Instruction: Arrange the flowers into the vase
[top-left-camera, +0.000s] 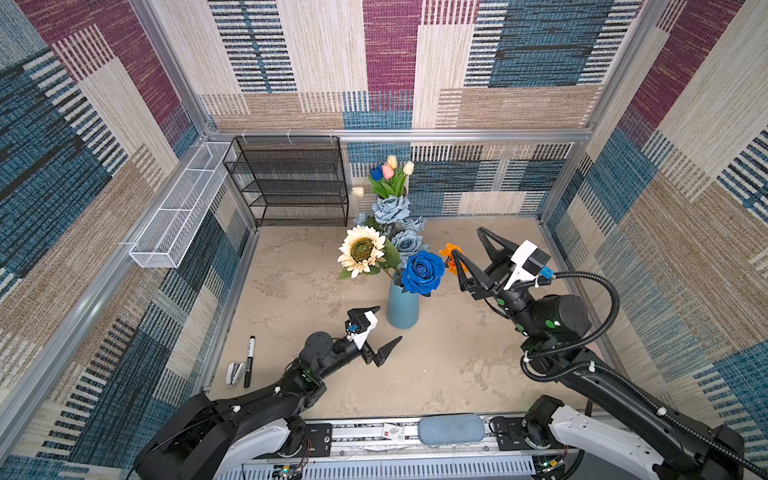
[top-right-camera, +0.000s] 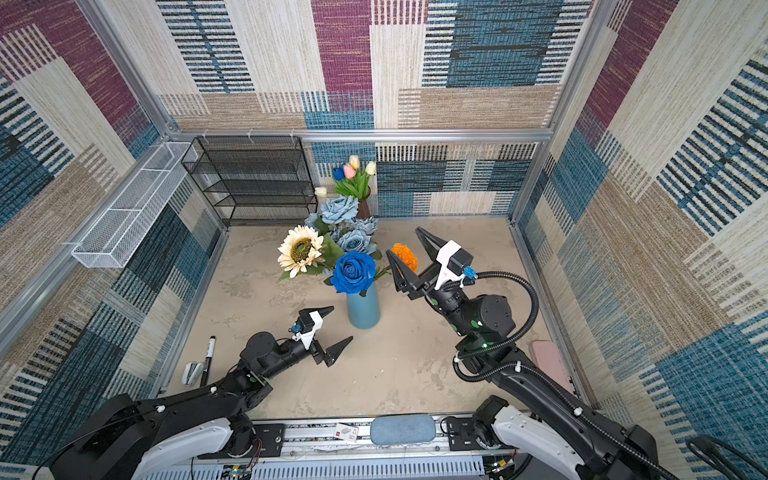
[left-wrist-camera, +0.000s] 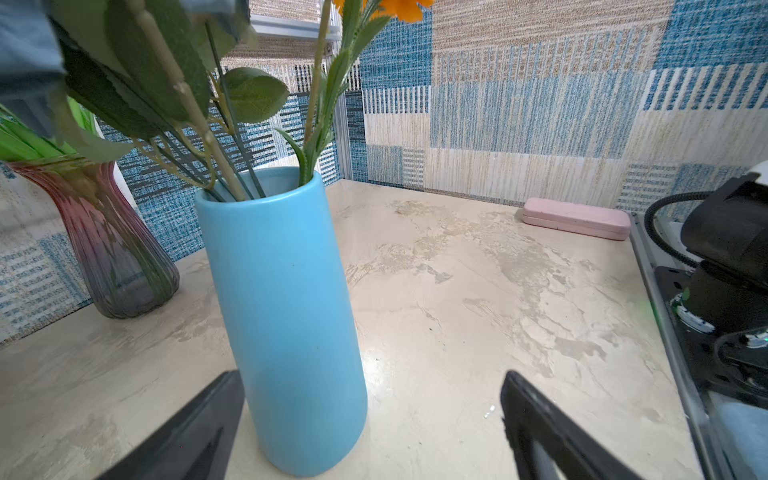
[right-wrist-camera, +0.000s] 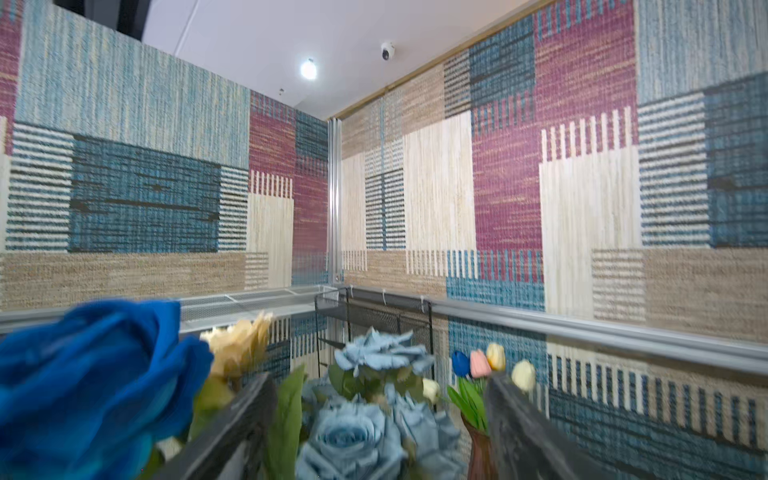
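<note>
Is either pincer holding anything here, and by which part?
Nothing held: left pincer and right pincer are both open; orange bloom stands in the vase.

No text can be read. White tag (top-left-camera: 393, 432) on front rail, past desk's near edge: red mark, print too small. Marker (top-left-camera: 250, 360) by desk's left edge: label illegible.

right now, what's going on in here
Flower arranging, by robot. The blue vase holds the sunflower, deep-blue rose, dusty-blue roses and orange bloom. The right gripper hangs open by the orange bloom, gripping nothing. The left gripper sits open, low beside the vase. The tulips stand in a second vase behind.
</note>
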